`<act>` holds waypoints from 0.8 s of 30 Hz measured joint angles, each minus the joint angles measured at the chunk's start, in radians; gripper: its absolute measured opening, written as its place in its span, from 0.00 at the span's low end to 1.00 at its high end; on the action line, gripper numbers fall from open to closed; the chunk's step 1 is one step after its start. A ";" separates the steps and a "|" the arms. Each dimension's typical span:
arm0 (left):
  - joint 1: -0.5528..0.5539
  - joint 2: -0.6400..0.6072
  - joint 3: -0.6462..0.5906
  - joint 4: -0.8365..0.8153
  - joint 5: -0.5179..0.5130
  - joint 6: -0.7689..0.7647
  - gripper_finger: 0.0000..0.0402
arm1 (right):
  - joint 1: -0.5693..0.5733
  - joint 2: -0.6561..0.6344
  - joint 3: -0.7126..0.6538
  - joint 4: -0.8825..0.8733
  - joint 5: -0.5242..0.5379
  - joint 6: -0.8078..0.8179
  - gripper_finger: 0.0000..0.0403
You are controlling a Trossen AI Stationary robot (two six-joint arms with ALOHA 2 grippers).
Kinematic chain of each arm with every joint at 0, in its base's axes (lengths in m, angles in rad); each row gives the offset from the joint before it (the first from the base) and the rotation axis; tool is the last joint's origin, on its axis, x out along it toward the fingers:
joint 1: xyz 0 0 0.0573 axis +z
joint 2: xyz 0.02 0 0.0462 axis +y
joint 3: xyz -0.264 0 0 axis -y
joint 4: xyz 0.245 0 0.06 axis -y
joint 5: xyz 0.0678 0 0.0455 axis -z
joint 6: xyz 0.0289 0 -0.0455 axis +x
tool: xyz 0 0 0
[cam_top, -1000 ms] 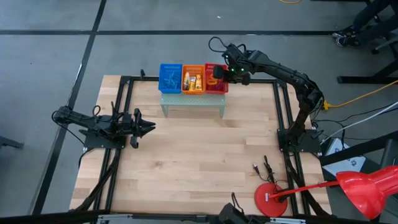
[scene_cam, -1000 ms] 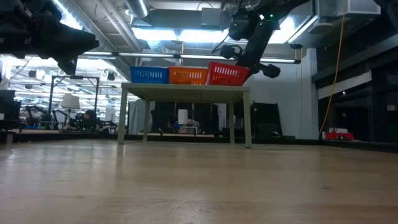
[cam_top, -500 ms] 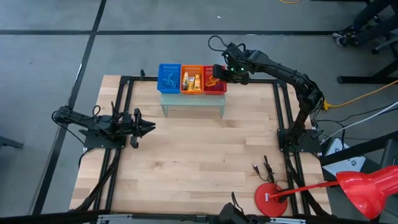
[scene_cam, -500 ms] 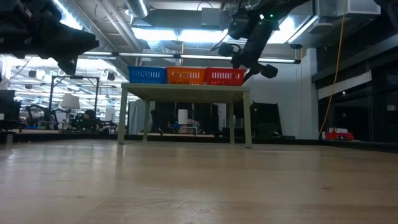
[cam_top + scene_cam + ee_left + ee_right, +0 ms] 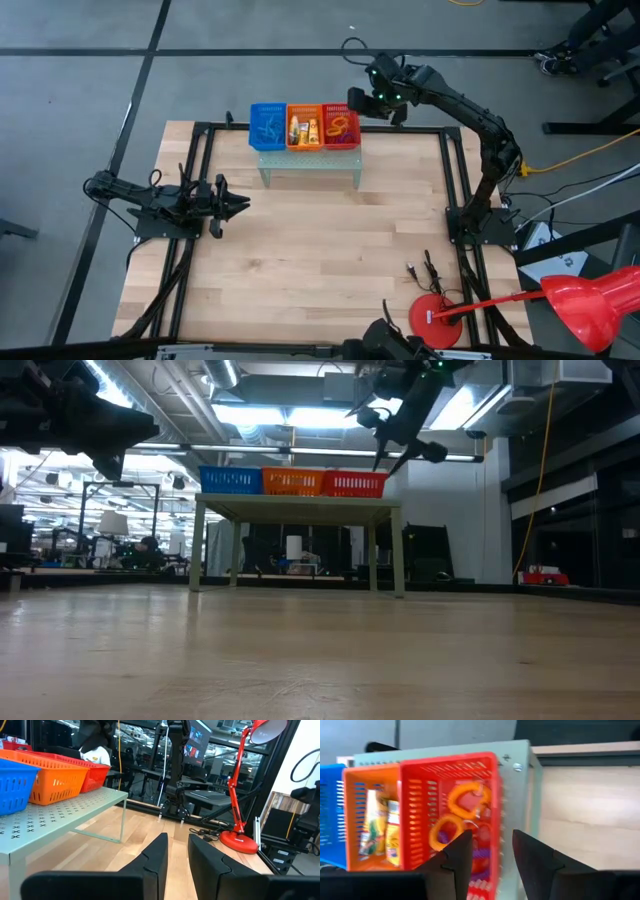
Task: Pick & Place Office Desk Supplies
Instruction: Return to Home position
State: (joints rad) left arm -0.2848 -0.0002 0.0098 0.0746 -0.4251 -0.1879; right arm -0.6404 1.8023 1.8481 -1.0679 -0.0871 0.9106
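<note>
The desk supplies (image 5: 305, 128) sit in baskets (image 5: 252, 130) on the green stand (image 5: 310, 165), upper centre. The right claw (image 5: 352, 99), fingers apart and empty, hovers beside the red basket (image 5: 358, 130); it should lift clear before retracting. The left claw (image 5: 238, 204) waits at centre left, fingers slightly apart

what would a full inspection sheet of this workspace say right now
surface: wooden table, light planks
job's things: yellow-and-white tubes and a bottle in the orange basket, orange loops in the red basket; these and the blue basket stand in a row on the pale green stand
clutter: red lamp at the table's near right corner
grippers: left gripper at the table's left side, jaws slightly apart, empty; right gripper raised by the red basket, jaws open, empty
cables: dark cables beside the lamp; yellow cable on the floor
surroundings: grey floor, workshop room beyond
</note>
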 joint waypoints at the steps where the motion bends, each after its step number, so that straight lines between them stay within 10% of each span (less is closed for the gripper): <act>1: 0.000 0.000 0.000 0.000 0.000 0.000 0.18 | -0.004 0.000 0.012 -0.027 0.001 -0.005 0.35; 15: 0.000 0.000 0.000 0.000 0.000 0.000 0.18 | -0.007 -0.018 0.037 -0.093 0.081 -0.067 0.36; 24: 0.000 0.000 0.000 0.001 0.000 0.000 0.17 | 0.102 -0.246 0.037 0.046 0.191 -0.149 0.36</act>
State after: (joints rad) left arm -0.2851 -0.0002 0.0101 0.0753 -0.4252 -0.1879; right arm -0.5380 1.5562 1.8854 -1.0221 0.1038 0.7617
